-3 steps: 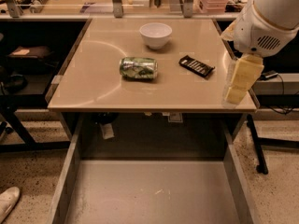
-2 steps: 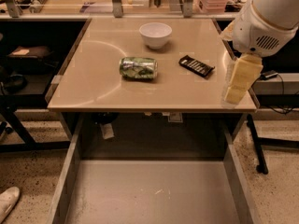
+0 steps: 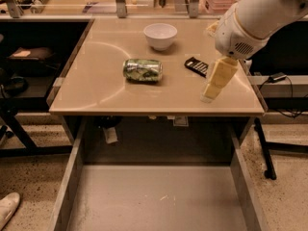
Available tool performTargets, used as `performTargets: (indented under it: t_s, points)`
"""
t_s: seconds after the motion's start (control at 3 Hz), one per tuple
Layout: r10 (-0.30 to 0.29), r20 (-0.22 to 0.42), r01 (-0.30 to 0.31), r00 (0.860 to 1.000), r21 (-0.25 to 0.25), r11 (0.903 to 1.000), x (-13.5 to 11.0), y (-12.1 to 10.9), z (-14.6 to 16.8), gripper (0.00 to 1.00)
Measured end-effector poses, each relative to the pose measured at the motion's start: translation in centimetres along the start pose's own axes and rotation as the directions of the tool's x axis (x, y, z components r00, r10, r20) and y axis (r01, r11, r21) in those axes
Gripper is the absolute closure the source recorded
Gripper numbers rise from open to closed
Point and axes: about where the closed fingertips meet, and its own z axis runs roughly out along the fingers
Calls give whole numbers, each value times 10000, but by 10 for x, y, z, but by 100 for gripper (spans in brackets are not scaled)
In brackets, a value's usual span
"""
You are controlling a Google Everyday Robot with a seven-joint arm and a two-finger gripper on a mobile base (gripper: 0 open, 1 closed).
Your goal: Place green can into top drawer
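The green can [image 3: 142, 70] lies on its side near the middle of the tan table [image 3: 96, 93], its mottled green and white label facing up. My gripper [image 3: 211, 94] hangs tip-down over the table's right part, to the right of the can and apart from it, with nothing in it. The top drawer [image 3: 154, 201] is pulled out below the table's front edge; its flat grey bottom is bare.
A white bowl [image 3: 160, 35] stands behind the can. A small black object [image 3: 196, 66] lies between the can and my gripper. A white shoe [image 3: 7, 208] shows at the lower left on the floor. Dark shelving stands left and right of the table.
My gripper and arm have moved left, from over the table's right edge toward the black object and the can. The can, the bowl and the drawer have not moved.
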Motion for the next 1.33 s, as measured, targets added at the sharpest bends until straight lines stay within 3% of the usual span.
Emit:
performTargets:
  t_s: [0.33, 0.67, 1.0, 1.33]
  points:
    - [-352, 1285, 322, 9911, 252, 9992, -30, -19, 18, 0]
    - [-277, 2440, 294, 9694, -33, 9996, -49, -29, 37, 0]
    - [527, 3929, -115, 9181, -1064, 9943, -60, -30, 61, 0]
    - [1435, 5049, -502, 8512, -1940, 9797, -69, -31, 82, 0]
